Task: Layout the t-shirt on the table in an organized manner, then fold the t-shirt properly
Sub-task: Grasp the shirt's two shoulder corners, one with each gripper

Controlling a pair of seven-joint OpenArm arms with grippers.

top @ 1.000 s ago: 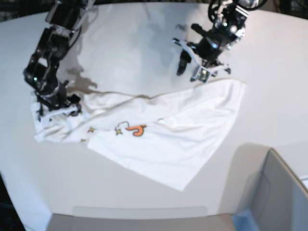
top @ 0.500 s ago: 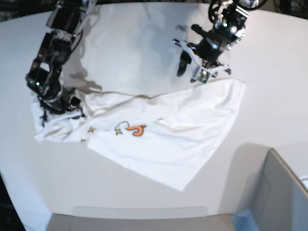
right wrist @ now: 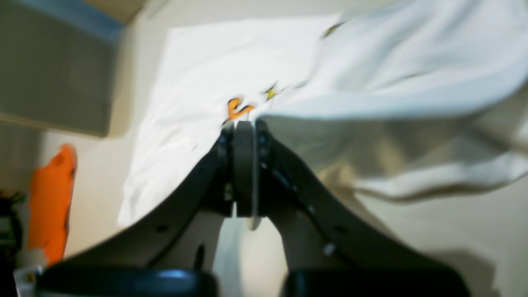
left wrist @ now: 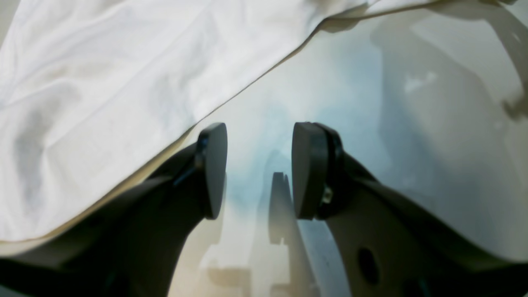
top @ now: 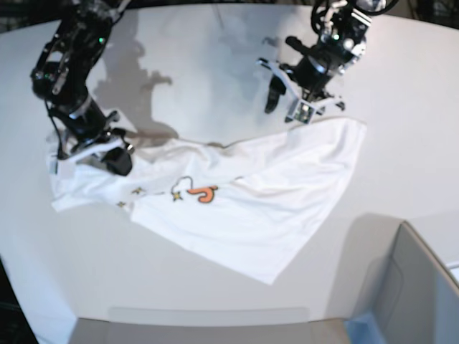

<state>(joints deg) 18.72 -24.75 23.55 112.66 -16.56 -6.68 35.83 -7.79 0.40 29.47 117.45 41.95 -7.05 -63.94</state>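
right gripper (right wrist: 244, 123) has its jaws pressed together on a fold of the t-shirt (top: 251, 193), pinching white cloth at the shirt's crumpled end; in the base view that end is lifted a little off the table (top: 208, 64) and drapes from the gripper (top: 115, 154). its wrist view shows a thin edge of fabric caught between the black pads, with the orange and yellow bits of the print just beyond the tips.

left gripper (top: 290, 97) hangs over bare table just beside the far edge of the t-shirt, its jaws apart and nothing between them; the wrist view shows the two pads (left wrist: 216, 165) with tabletop in the gap and the shirt's hem (left wrist: 247, 86) running diagonally past the nearer finger, not touching it.

the t-shirt lies rumpled across the middle of the table, partly folded over itself, an orange letter and small stars (top: 176, 195) showing at the fold. a grey box (top: 416, 287) stands at the table's near corner, well apart from the shirt.
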